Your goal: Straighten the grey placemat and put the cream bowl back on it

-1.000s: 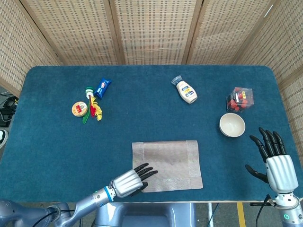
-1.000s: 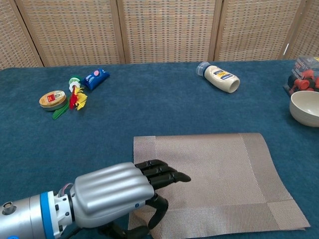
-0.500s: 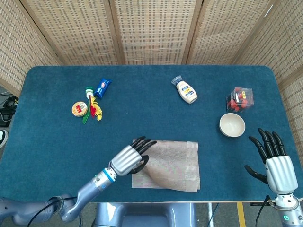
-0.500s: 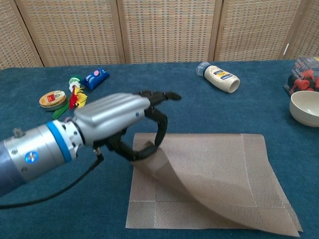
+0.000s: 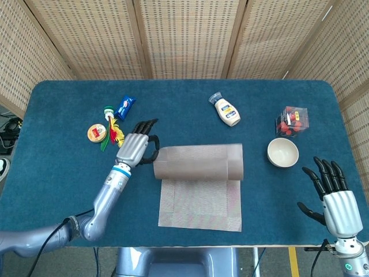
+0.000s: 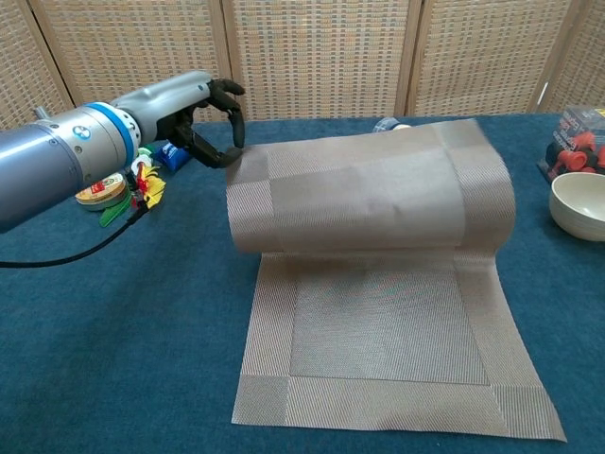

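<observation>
The grey placemat (image 5: 199, 199) (image 6: 388, 350) lies near the table's front edge, its far part lifted and curled over toward the back. My left hand (image 5: 135, 149) (image 6: 203, 113) pinches the mat's raised left corner and holds it above the table. The cream bowl (image 5: 282, 152) (image 6: 579, 204) stands upright on the blue cloth to the right of the mat, apart from it. My right hand (image 5: 333, 190) hovers open near the front right corner, fingers spread, in front of the bowl and touching nothing. The chest view does not show the right hand.
A white squeeze bottle (image 5: 226, 109) lies at the back centre, partly hidden behind the raised mat in the chest view. A clear box of red items (image 5: 291, 120) sits behind the bowl. A round tin (image 5: 97, 133), a blue packet (image 5: 124, 106) and small colourful bits lie at the left.
My left hand has carried the mat's corner up and toward the back left, so the mat now arches over itself. The right hand and the bowl have stayed put.
</observation>
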`<act>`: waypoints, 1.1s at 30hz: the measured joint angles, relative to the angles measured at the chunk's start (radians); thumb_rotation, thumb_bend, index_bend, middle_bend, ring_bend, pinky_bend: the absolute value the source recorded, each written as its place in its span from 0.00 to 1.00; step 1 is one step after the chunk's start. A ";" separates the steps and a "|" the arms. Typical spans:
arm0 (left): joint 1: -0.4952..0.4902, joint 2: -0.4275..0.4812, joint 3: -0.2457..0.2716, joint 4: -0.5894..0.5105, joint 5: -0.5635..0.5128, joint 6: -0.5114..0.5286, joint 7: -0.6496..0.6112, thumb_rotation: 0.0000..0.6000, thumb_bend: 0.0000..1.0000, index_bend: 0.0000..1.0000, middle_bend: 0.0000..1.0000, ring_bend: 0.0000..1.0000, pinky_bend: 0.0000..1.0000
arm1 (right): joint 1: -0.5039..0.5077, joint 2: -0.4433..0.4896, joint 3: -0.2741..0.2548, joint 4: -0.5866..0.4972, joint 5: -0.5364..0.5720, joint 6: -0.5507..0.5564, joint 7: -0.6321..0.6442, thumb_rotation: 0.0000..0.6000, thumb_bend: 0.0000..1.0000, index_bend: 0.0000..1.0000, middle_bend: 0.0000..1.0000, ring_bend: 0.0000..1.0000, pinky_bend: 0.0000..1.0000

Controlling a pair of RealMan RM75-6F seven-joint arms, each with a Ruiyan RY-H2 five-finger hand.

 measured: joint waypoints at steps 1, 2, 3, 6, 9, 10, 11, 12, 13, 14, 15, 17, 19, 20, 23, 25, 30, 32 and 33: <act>-0.007 0.001 -0.011 0.008 -0.042 0.005 0.023 1.00 0.73 0.85 0.00 0.00 0.00 | 0.000 0.000 0.000 0.000 0.000 0.000 -0.002 1.00 0.00 0.20 0.00 0.00 0.00; -0.014 0.002 -0.022 0.018 -0.082 0.012 0.047 1.00 0.73 0.85 0.00 0.00 0.00 | 0.000 -0.001 0.000 -0.001 0.000 -0.001 -0.004 1.00 0.00 0.20 0.00 0.00 0.00; -0.026 0.004 -0.038 0.040 -0.141 0.028 0.090 1.00 0.73 0.85 0.00 0.00 0.00 | 0.000 -0.001 0.000 -0.001 0.000 -0.002 -0.005 1.00 0.00 0.20 0.00 0.00 0.00; -0.042 0.009 -0.059 0.090 -0.209 0.057 0.140 1.00 0.73 0.85 0.00 0.00 0.00 | 0.002 -0.002 -0.001 -0.002 -0.001 -0.005 -0.010 1.00 0.00 0.20 0.00 0.00 0.00; -0.048 0.021 -0.064 0.137 -0.249 0.078 0.149 1.00 0.72 0.85 0.00 0.00 0.00 | 0.002 -0.004 0.000 -0.003 -0.001 -0.006 -0.015 1.00 0.00 0.21 0.00 0.00 0.00; -0.047 0.026 -0.061 0.148 -0.254 0.081 0.151 1.00 0.72 0.85 0.00 0.00 0.00 | 0.003 -0.005 0.000 -0.003 -0.001 -0.007 -0.017 1.00 0.00 0.21 0.00 0.00 0.00; -0.046 0.032 -0.057 0.158 -0.258 0.082 0.151 1.00 0.70 0.83 0.00 0.00 0.00 | 0.003 -0.005 0.000 -0.003 -0.001 -0.009 -0.018 1.00 0.00 0.22 0.00 0.00 0.00; -0.043 0.040 -0.049 0.171 -0.259 0.084 0.152 1.00 0.63 0.79 0.00 0.00 0.00 | 0.003 -0.005 -0.001 -0.002 0.000 -0.011 -0.019 1.00 0.00 0.22 0.00 0.00 0.00; -0.040 0.044 -0.042 0.180 -0.258 0.086 0.151 1.00 0.44 0.60 0.00 0.00 0.00 | 0.003 -0.006 -0.001 -0.002 0.002 -0.013 -0.021 1.00 0.00 0.22 0.00 0.00 0.00; -0.036 0.048 -0.034 0.189 -0.253 0.087 0.148 1.00 0.23 0.35 0.00 0.00 0.00 | 0.003 -0.006 -0.001 -0.001 0.003 -0.014 -0.021 1.00 0.00 0.22 0.00 0.00 0.00; -0.030 0.054 -0.022 0.196 -0.244 0.087 0.142 1.00 0.11 0.20 0.00 0.00 0.00 | 0.004 -0.007 -0.001 -0.001 0.004 -0.016 -0.021 1.00 0.00 0.22 0.00 0.00 0.00; -0.020 0.069 -0.002 0.199 -0.232 0.080 0.133 1.00 0.00 0.00 0.00 0.00 0.00 | 0.005 -0.008 -0.002 0.001 0.006 -0.020 -0.022 1.00 0.00 0.22 0.00 0.00 0.00; -0.006 0.094 0.011 0.186 -0.225 0.062 0.115 1.00 0.00 0.00 0.00 0.00 0.00 | 0.006 -0.009 -0.002 0.004 0.007 -0.024 -0.025 1.00 0.00 0.22 0.00 0.00 0.00; 0.001 0.106 0.013 0.174 -0.219 0.059 0.103 1.00 0.00 0.00 0.00 0.00 0.00 | 0.007 -0.010 -0.002 0.005 0.008 -0.027 -0.026 1.00 0.00 0.22 0.00 0.00 0.00; 0.031 0.147 0.016 0.124 -0.174 0.070 0.039 1.00 0.00 0.00 0.00 0.00 0.00 | 0.012 -0.016 -0.005 0.016 0.010 -0.045 -0.034 1.00 0.00 0.22 0.00 0.00 0.00; 0.061 0.185 0.021 0.082 -0.122 0.098 -0.004 1.00 0.00 0.00 0.00 0.00 0.00 | 0.020 -0.022 -0.007 0.029 0.010 -0.064 -0.044 1.00 0.00 0.22 0.00 0.00 0.00; 0.152 0.301 0.050 -0.057 -0.031 0.199 -0.045 1.00 0.00 0.00 0.00 0.00 0.00 | 0.054 -0.031 -0.012 0.061 -0.002 -0.121 -0.085 1.00 0.00 0.22 0.00 0.00 0.00; 0.189 0.346 0.064 -0.116 -0.016 0.232 -0.051 1.00 0.00 0.00 0.00 0.00 0.00 | 0.075 -0.032 -0.015 0.074 -0.011 -0.155 -0.099 1.00 0.00 0.22 0.00 0.00 0.00; 0.217 0.379 0.077 -0.157 -0.005 0.254 -0.054 1.00 0.00 0.00 0.00 0.00 0.00 | 0.084 -0.031 -0.017 0.078 -0.014 -0.171 -0.104 1.00 0.00 0.22 0.00 0.00 0.00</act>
